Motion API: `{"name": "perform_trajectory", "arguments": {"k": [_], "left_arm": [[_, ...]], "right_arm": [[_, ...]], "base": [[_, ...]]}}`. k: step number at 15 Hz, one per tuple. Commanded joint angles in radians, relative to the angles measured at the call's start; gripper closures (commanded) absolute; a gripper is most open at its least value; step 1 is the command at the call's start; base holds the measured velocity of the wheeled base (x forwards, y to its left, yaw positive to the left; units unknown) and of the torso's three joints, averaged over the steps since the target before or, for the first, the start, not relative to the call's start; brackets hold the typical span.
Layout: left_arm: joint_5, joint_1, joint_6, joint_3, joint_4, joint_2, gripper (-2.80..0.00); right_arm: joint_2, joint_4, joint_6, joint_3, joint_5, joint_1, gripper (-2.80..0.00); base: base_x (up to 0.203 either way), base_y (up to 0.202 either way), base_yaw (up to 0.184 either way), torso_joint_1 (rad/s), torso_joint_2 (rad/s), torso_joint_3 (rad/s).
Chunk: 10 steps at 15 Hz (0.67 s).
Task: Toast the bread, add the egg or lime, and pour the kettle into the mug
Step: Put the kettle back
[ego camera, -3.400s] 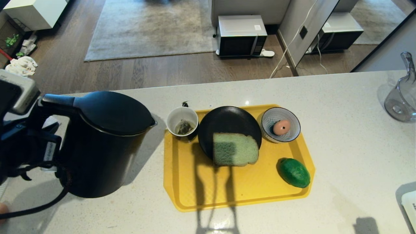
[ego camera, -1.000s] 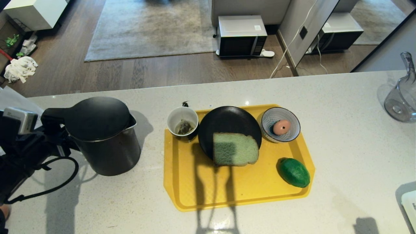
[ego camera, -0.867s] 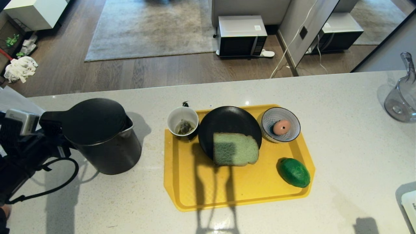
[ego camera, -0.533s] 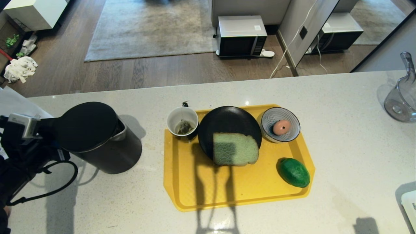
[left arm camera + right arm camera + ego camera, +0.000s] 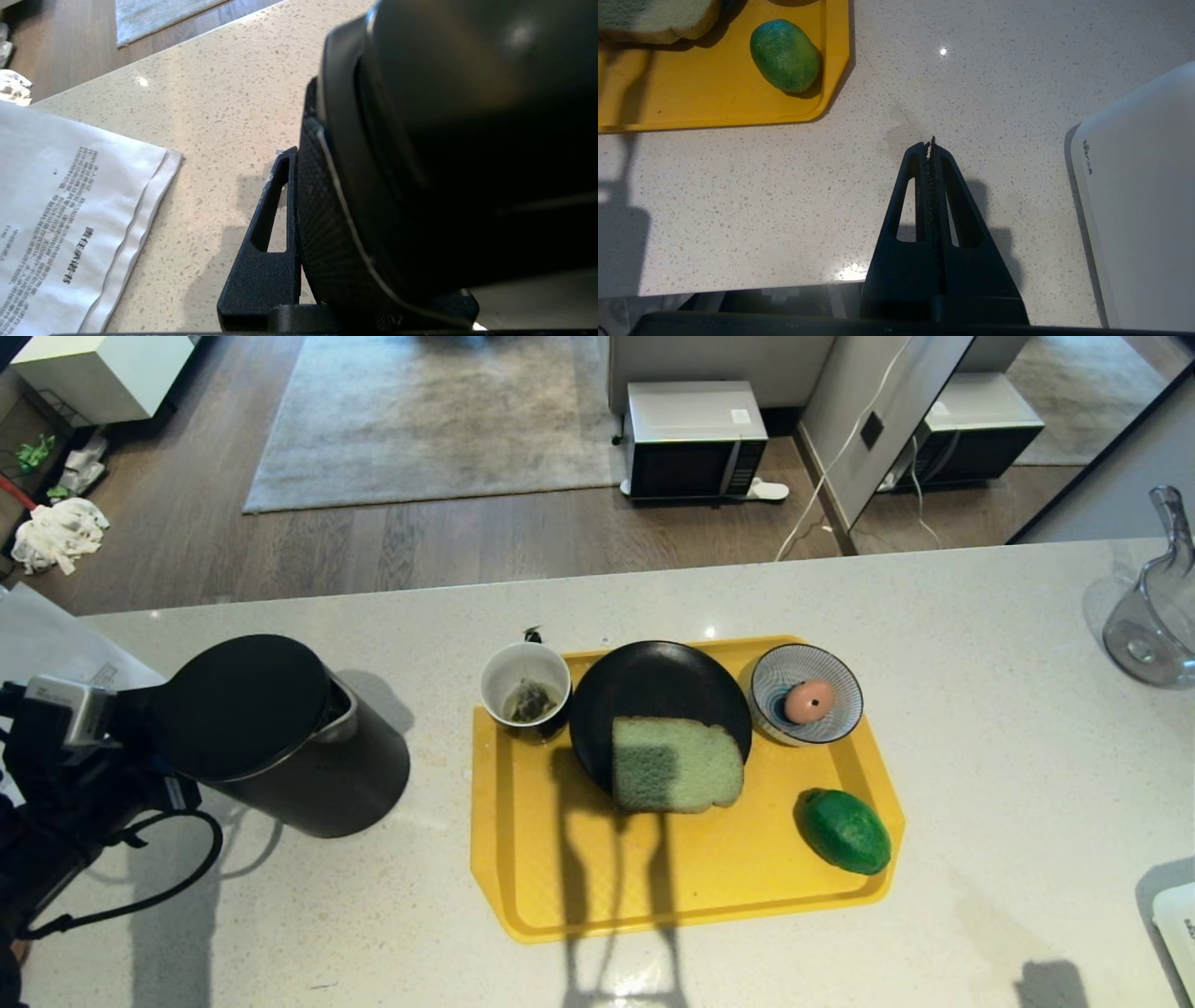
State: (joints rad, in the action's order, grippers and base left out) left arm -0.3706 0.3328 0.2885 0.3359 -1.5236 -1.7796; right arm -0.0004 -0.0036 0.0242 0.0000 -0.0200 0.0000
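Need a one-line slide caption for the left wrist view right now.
Left gripper clamped on the black kettle's handle above the speckled counter, a printed white paper lying alongside.

Down comes the kettle [image 5: 280, 737]: a few seconds back it hung high and close to the head camera, tipped with its spout toward the mug [image 5: 525, 689]; now it sits upright on the counter [image 5: 980, 728], farther left, the left gripper [image 5: 126, 728] lower with it, clamped on its handle.

Home kitchen: stone counter [image 5: 980, 616], microwave [image 5: 693, 437], rug [image 5: 429, 415].
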Motion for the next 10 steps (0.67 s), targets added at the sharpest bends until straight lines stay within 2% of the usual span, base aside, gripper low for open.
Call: {"name": "perform_trajectory", "arguments": {"k": [1, 3, 4, 10], "left_arm": [[-0.01, 0.0, 0.003, -0.002, -0.006, -0.004, 0.0], [-0.01, 0.0, 0.012, -0.007, -0.006, -0.002, 0.0], [-0.01, 0.002, 0.012, -0.011, -0.006, 0.004, -2.8], [-0.014, 0.017, 0.018, -0.099, -0.006, 0.022, -2.8]], "right_arm": [[0.0, -0.001, 0.0, 0.0, 0.0, 0.0, 0.0], [0.0, -0.001, 0.0, 0.0, 0.0, 0.0, 0.0], [0.0, 0.0, 0.0, 0.0, 0.0, 0.0, 0.0], [0.0, -0.001, 0.0, 0.0, 0.0, 0.0, 0.0]], "base": [[0.0, 0.0, 0.0, 0.0, 0.0, 0.0], [0.0, 0.0, 0.0, 0.0, 0.0, 0.0], [0.0, 0.0, 0.0, 0.0, 0.0, 0.0], [0.0, 0.0, 0.0, 0.0, 0.0, 0.0]]}}
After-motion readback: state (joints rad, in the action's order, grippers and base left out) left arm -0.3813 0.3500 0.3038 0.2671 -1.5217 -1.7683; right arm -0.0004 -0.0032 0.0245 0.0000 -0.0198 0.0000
